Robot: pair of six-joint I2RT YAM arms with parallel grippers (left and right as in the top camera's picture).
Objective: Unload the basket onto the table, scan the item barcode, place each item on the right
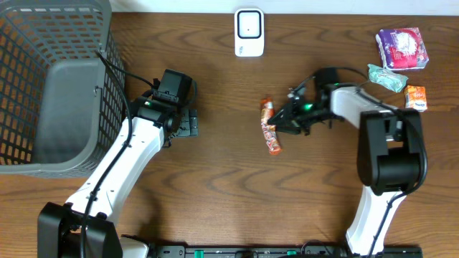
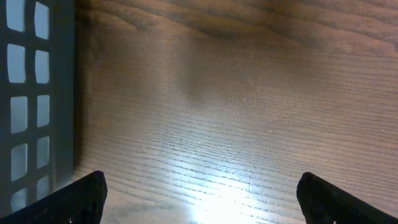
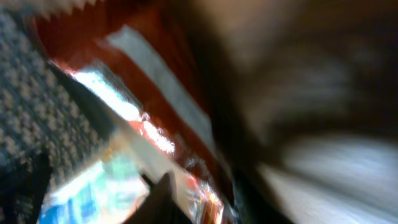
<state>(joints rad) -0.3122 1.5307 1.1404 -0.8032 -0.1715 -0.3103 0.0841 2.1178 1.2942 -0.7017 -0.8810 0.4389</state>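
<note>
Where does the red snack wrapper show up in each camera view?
Overhead: the red snack wrapper lies mid-table, just left of the right gripper.
Left wrist: not in it.
Right wrist: blurred close-up filling the left and centre.
Shared landmark: the grey basket, at overhead's far left and the left wrist's left edge.

overhead: straight down, far, whole surface [image 1: 229, 197] | left wrist: low, near, shares basket [image 2: 61, 93] edge with overhead | right wrist: very near, blurred, shares red wrapper [image 3: 161, 93]
</note>
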